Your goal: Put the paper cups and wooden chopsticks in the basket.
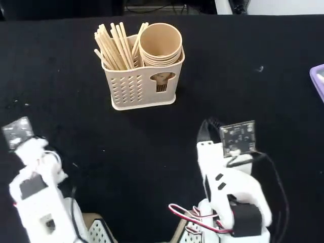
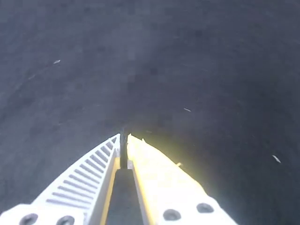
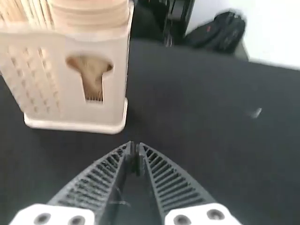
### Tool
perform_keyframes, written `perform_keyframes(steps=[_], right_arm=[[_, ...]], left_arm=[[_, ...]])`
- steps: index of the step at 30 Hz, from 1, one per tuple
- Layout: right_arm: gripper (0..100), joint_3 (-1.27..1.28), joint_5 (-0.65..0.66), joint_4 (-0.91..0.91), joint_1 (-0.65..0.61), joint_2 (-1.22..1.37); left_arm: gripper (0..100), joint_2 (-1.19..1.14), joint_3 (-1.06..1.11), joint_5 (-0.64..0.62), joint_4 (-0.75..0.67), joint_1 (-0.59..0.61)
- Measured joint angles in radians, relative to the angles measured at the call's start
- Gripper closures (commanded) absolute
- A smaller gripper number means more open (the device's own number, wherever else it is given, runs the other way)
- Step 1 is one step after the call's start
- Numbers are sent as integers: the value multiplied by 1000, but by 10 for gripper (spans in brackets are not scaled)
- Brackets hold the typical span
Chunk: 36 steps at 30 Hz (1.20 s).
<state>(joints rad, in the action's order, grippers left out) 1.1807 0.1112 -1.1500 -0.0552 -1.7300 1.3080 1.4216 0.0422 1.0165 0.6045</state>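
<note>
Basket (image 1: 144, 87) on black table (image 1: 276, 96); left end effector (image 2: 124, 139), right end effector (image 3: 136, 149) pinched together.

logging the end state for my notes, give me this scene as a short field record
basket: upright on the black table, apart from both arms
paper cups: stacked, standing in the basket
wooden chopsticks: bundled in the basket, beside the cups
left gripper: shut, empty, over bare table
right gripper: shut, empty, facing the basket, not touching
task: looks done
</note>
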Motion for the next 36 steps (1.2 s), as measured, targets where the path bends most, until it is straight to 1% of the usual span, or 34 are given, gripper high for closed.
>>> perform_keyframes(steps=[5,7,12,14,19,21,25,29,36], right_arm=[[986,161,0,-15,-2,-72],[986,229,0,-15,0,-72],[984,388,0,-20,3,-72],[984,454,-21,-20,3,-72],[986,506,-54,-3,3,-72],[985,506,-94,-18,3,-72],[986,508,-206,-77,3,-72],[986,508,-195,-138,3,-72],[986,508,-172,-147,3,-72]], left_arm=[[966,407,124,66,163,-144],[966,480,138,72,173,-172],[966,443,164,74,132,-198],[966,445,190,74,127,-227],[967,511,252,75,123,-394],[967,500,253,77,143,-436],[967,502,255,74,155,-446],[967,502,255,74,155,-446],[967,502,255,74,155,-453]])
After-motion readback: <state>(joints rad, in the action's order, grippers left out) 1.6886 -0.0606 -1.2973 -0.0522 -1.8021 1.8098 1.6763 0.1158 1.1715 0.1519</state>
